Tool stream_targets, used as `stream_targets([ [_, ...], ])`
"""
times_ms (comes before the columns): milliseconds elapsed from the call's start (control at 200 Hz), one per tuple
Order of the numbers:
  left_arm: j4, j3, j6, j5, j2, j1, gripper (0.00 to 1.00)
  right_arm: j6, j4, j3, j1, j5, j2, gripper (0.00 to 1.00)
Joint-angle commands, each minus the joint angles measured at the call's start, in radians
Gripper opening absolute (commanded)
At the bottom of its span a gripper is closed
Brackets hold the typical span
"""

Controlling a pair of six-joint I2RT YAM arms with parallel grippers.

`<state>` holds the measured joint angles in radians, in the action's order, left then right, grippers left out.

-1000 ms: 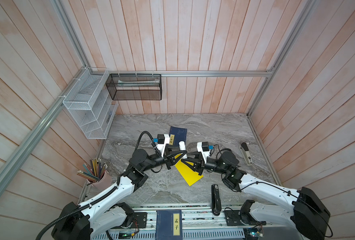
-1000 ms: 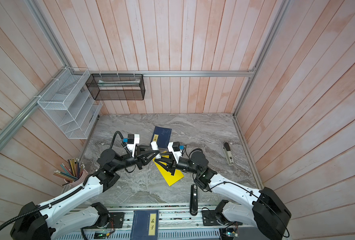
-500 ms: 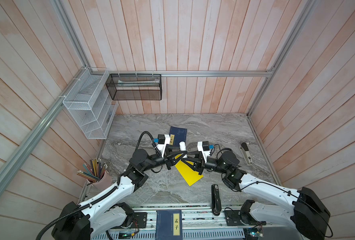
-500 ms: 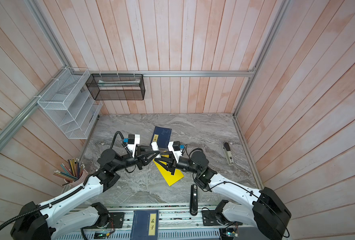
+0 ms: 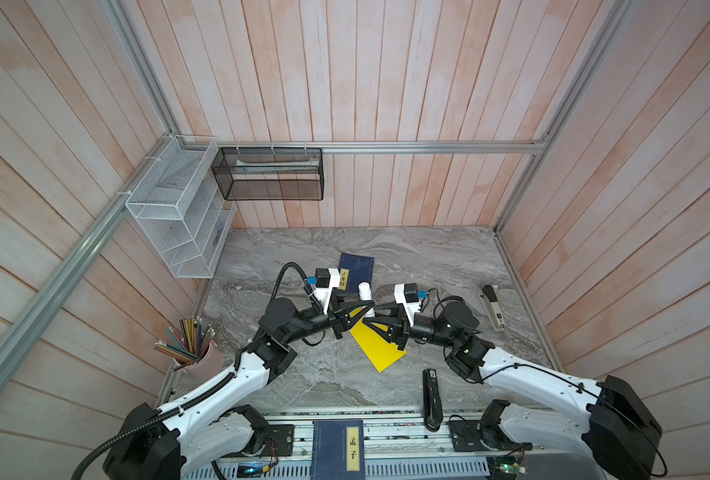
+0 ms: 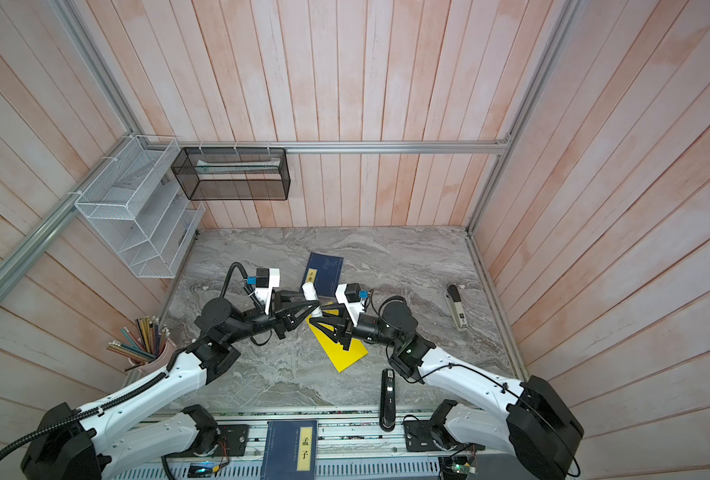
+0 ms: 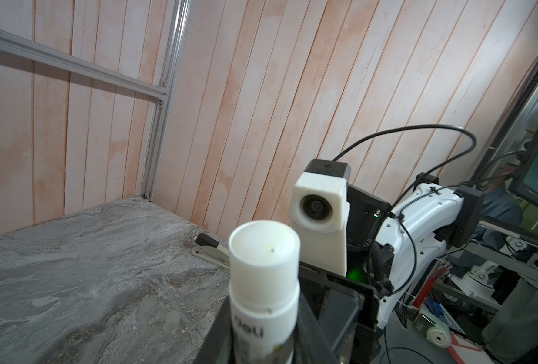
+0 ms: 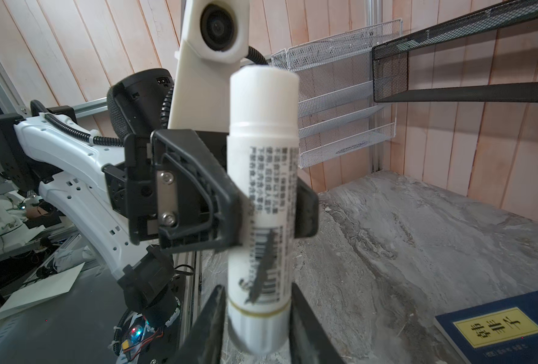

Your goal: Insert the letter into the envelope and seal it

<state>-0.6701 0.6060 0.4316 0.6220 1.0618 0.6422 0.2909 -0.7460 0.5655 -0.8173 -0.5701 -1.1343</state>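
Observation:
The yellow envelope (image 5: 380,349) (image 6: 345,353) lies flat mid-table, partly under both grippers. The letter is out of view. A white glue stick (image 5: 364,291) (image 6: 309,291) (image 7: 264,283) (image 8: 263,189) stands upright above the envelope's far end. My left gripper (image 5: 363,309) (image 6: 315,307) (image 7: 261,331) (image 8: 267,214) is shut on the stick's middle. My right gripper (image 5: 367,318) (image 6: 315,320) (image 8: 256,315) comes from the opposite side. Its fingers press both sides of the stick's lower end, below the gold ring.
A dark blue book (image 5: 355,270) (image 8: 497,327) lies just behind the grippers. A stapler (image 5: 492,305) (image 7: 211,249) sits at the right, a black device (image 5: 431,399) at the front. A pencil cup (image 5: 195,349), white wire rack (image 5: 178,220) and black mesh shelf (image 5: 270,174) stand left.

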Motion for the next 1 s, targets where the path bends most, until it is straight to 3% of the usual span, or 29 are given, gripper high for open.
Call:
stream_targets([
  [0, -0.022, 0.028, 0.001, -0.002, -0.003, -0.002, 0.00, -0.001, -0.013, 0.017, 0.001, -0.014, 0.015, 0.33],
  [240, -0.016, 0.021, -0.002, -0.003, -0.005, 0.000, 0.00, 0.004, -0.018, 0.032, 0.001, -0.008, -0.001, 0.20],
  [495, 0.076, 0.041, -0.072, -0.081, -0.014, 0.023, 0.00, -0.022, -0.012, 0.018, -0.006, 0.099, 0.020, 0.15],
  [705, 0.174, 0.072, -0.163, -0.202, -0.022, 0.076, 0.00, -0.109, 0.039, 0.022, -0.067, 0.277, 0.038, 0.12],
  [995, 0.184, 0.070, -0.197, -0.304, -0.028, 0.107, 0.00, -0.233, 0.047, 0.005, -0.201, 0.650, 0.067, 0.11],
])
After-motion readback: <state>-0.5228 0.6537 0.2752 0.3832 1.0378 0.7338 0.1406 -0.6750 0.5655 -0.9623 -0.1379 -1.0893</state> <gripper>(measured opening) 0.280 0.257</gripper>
